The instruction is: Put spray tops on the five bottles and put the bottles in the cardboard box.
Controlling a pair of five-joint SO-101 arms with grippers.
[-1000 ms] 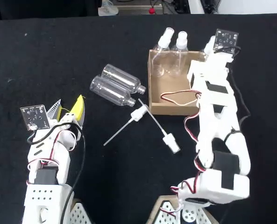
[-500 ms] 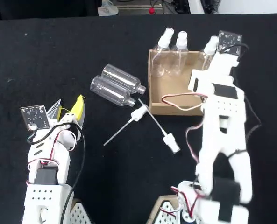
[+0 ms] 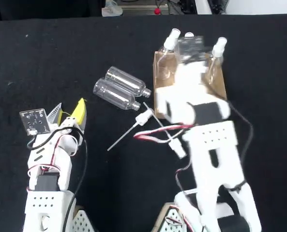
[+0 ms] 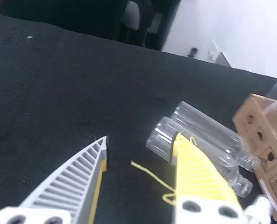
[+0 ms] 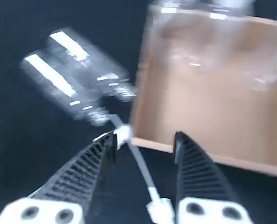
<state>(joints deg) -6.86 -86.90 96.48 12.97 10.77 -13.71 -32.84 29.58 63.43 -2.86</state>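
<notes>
— How are your grippers?
— My left gripper (image 4: pixel 140 138) is half open and empty, low over the black table (image 3: pixel 46 58). My right gripper (image 5: pixel 145 140) is half open and empty too, over the near wall of the cardboard box (image 5: pixel 213 93).
— And the bottles?
— Three capped bottles (image 3: pixel 172 38) stand in the box. Two bare bottles (image 3: pixel 126 81) lie side by side just beside it, with two spray tops (image 3: pixel 144 117) loose nearby

Five bottles (image 3: pixel 116 94), two loose spray tops (image 3: pixel 144 117) and one cardboard box (image 3: pixel 158 89) are counted.
Three bottles are stood capped in the box at 1 o'clock; two are laid uncapped at 11 o'clock.
</notes>
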